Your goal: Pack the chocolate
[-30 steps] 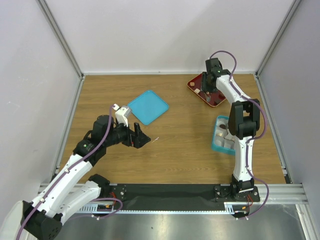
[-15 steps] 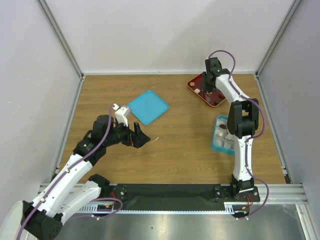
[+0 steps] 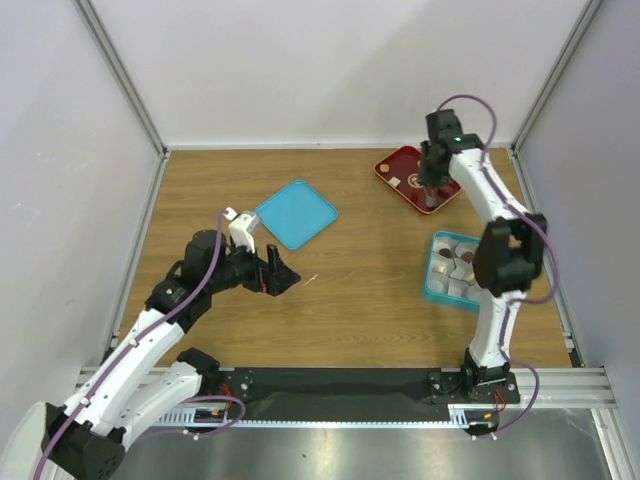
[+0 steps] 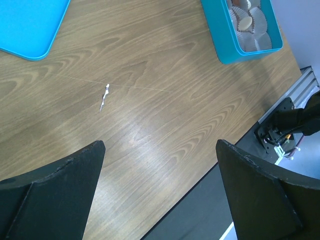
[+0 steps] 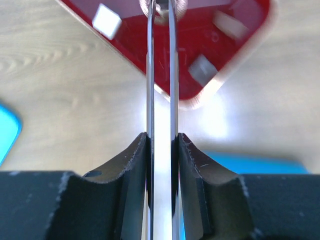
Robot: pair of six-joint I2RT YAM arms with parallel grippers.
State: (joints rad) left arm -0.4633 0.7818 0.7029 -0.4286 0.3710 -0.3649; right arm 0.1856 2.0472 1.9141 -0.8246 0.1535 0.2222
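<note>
My right gripper (image 5: 161,137) is shut on a pair of metal tongs (image 5: 161,75) and stands over the dark red tray (image 3: 400,162). The tongs' tips are closed on a small round chocolate (image 5: 162,7), blurred at the top edge of the right wrist view. Cream-white chocolate pieces (image 5: 107,20) lie in the tray (image 5: 220,55). The teal compartmented box (image 3: 437,282) holds several chocolates in paper cups (image 4: 247,22). My left gripper (image 3: 280,275) is open and empty, well above bare wood (image 4: 160,145).
A teal lid (image 3: 296,213) lies at the centre left and shows in the left wrist view (image 4: 27,25). A small white scrap (image 4: 104,96) lies on the wood. The table's front edge and black rail (image 4: 280,125) are near my left gripper.
My right arm has swung to the right, carrying the tongs toward the near right part of the red tray. My left arm has not moved.
</note>
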